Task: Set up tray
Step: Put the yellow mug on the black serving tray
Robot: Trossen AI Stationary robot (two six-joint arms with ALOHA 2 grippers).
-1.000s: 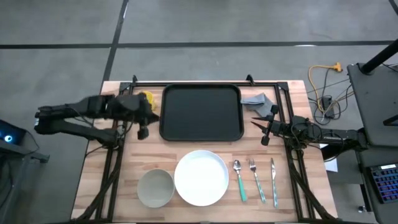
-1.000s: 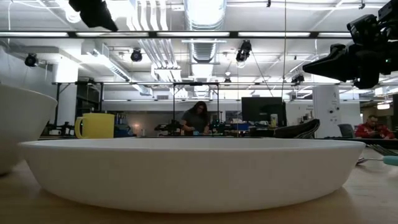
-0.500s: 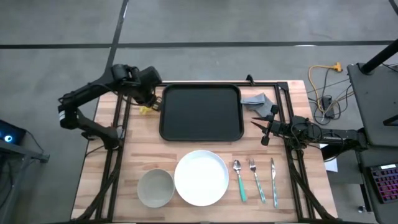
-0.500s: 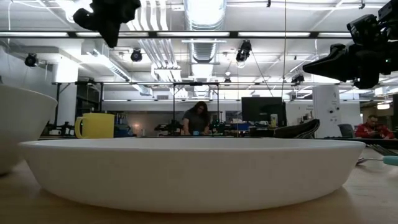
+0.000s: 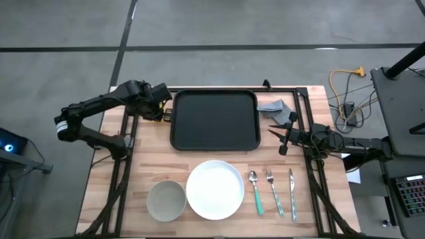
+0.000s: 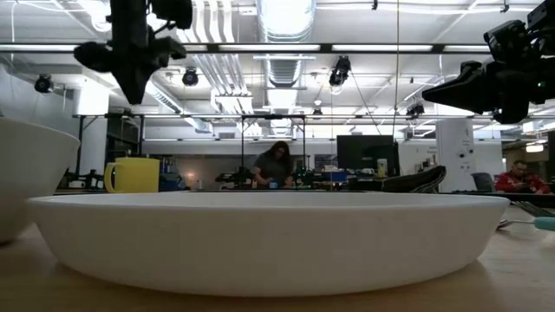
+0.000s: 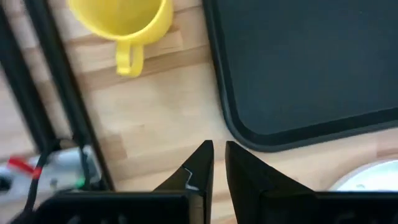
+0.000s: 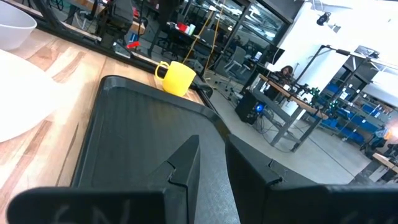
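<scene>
The black tray (image 5: 214, 119) lies flat at the table's far middle, with nothing on it. A yellow mug (image 7: 121, 18) stands on the wood just left of the tray, handle toward the near left; it also shows in the low view (image 6: 132, 174). My left gripper (image 7: 219, 152) hangs above the table beside the tray's left rim, close to the mug, pointing down, its fingers shut with only a slit between them. In the high view the left gripper (image 5: 162, 111) covers most of the mug. My right gripper (image 5: 275, 138) waits part open in the air at the tray's right edge.
Along the near edge sit a pale bowl (image 5: 166, 200), a white plate (image 5: 214, 189), a green-handled spoon (image 5: 255, 192), a fork (image 5: 273, 192) and a knife (image 5: 292, 194). A grey cloth (image 5: 275, 107) lies right of the tray. Black frame rails (image 5: 126, 153) run down both sides.
My left arm has swung from the table's left side up toward the far edge, then come down and toward the tray, ending over the yellow mug with the gripper pointing down. Mug, tray and right arm have stayed put.
</scene>
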